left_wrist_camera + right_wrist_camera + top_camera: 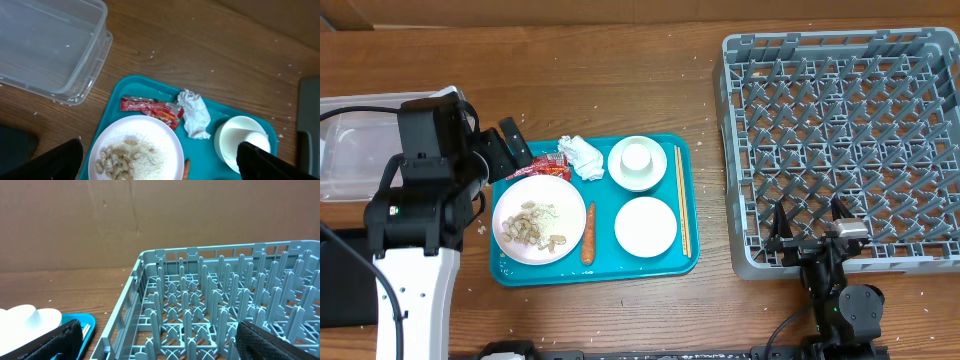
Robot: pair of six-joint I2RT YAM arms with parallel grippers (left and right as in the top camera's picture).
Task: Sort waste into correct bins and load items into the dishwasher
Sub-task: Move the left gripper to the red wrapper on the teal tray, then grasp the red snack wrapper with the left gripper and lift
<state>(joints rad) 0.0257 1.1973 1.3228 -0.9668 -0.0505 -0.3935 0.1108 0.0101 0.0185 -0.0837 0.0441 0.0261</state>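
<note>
The left tool [160,145] is spread wide with nothing between its fingers, hanging over the back-left corner of the teal tray [510,272]. The right tool [810,228] is likewise spread and empty, sitting at the near rim of the grey dish rack [840,130], well apart from the waste. In the left wrist view the red wrapper [151,108] lies just ahead of the left tool, flat on the tray floor between the rim of the plate [135,150] and the tray's back edge. Its right end is against, or very nearly against, the crumpled tissue [195,116]. The wrapper's long axis runs across that view, dipping slightly to the right, roughly along the line joining the two fingers. So I judge a wrist turn would help the fingers close across its narrow width. The left arm is plainly the nearer one. The clear tub [45,45] stands on the tabletop just beyond the tray's left corner. The wrapper carries pale print, too small to read, and no other writing shows.
</note>
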